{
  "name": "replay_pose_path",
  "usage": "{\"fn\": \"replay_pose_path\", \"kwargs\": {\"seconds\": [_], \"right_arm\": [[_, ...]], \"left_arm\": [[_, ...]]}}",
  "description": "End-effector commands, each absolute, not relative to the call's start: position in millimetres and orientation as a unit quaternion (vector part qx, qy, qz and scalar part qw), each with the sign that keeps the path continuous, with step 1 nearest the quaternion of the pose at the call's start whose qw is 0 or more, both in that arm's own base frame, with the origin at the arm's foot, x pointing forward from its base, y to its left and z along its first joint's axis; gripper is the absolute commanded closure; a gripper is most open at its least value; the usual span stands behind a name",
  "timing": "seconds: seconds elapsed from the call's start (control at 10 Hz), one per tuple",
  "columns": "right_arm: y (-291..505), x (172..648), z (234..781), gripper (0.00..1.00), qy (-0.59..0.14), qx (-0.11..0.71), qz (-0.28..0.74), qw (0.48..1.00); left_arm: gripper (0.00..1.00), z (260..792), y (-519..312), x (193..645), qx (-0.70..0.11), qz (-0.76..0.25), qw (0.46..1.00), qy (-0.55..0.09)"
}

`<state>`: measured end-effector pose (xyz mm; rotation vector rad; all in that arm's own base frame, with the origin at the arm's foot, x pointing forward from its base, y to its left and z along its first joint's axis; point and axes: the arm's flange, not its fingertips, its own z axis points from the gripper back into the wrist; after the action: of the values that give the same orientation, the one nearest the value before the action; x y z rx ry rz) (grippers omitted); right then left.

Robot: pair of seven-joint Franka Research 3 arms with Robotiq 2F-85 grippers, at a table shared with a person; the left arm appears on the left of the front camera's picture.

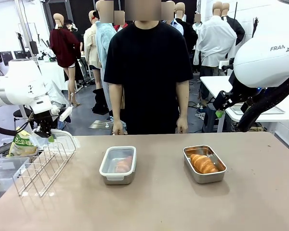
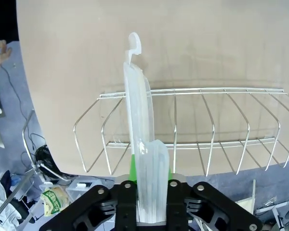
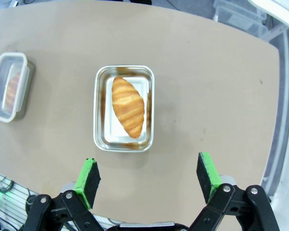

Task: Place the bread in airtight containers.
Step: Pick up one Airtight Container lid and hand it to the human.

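Two steel airtight containers stand mid-table. The left one [image 1: 118, 165] [image 3: 9, 86] has its translucent lid on, and a croissant shows through it. The right one [image 1: 220, 173] [image 3: 98, 139] is open with a golden-brown croissant [image 1: 203, 163] [image 3: 127, 107] lying inside. My left gripper [image 1: 47, 132] [image 2: 150, 179] is at the table's left edge over a wire rack [image 1: 43, 163] [image 2: 207, 144], shut on a second translucent lid [image 2: 139, 120] that stands on edge between the rack's wires. High above the open container, my right gripper [image 3: 149, 178] is open with nothing between its pads.
A person stands at the far side with both hands [image 1: 118, 127] hanging at the table edge. Left of the rack, clear plastic bins hold a green and yellow bag [image 1: 23, 144]. Bare tabletop [image 1: 159, 202] lies in front of and between the containers.
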<state>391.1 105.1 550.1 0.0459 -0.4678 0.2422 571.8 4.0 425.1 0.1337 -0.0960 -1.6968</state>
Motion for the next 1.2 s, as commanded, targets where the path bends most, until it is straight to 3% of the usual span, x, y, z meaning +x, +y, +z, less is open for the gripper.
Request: {"fn": "replay_pose_path", "kwargs": {"seconds": [0.0,0.5,1.1], "right_arm": [[105.1,391.1,549.4,0.0,-0.231,0.023,0.12,0.965],[105.1,391.1,549.4,0.0,-0.231,0.023,0.12,0.965],[105.1,391.1,549.4,0.0,-0.231,0.023,0.12,0.965]], "left_arm": [[1.0,424.9,9.3,575.5,0.037,-0.749,0.661,-0.037],[1.0,436.7,5.5,567.9,0.029,-0.742,0.669,-0.035],[1.0,525.5,-11.4,512.9,0.077,-0.741,0.665,-0.051]]}}
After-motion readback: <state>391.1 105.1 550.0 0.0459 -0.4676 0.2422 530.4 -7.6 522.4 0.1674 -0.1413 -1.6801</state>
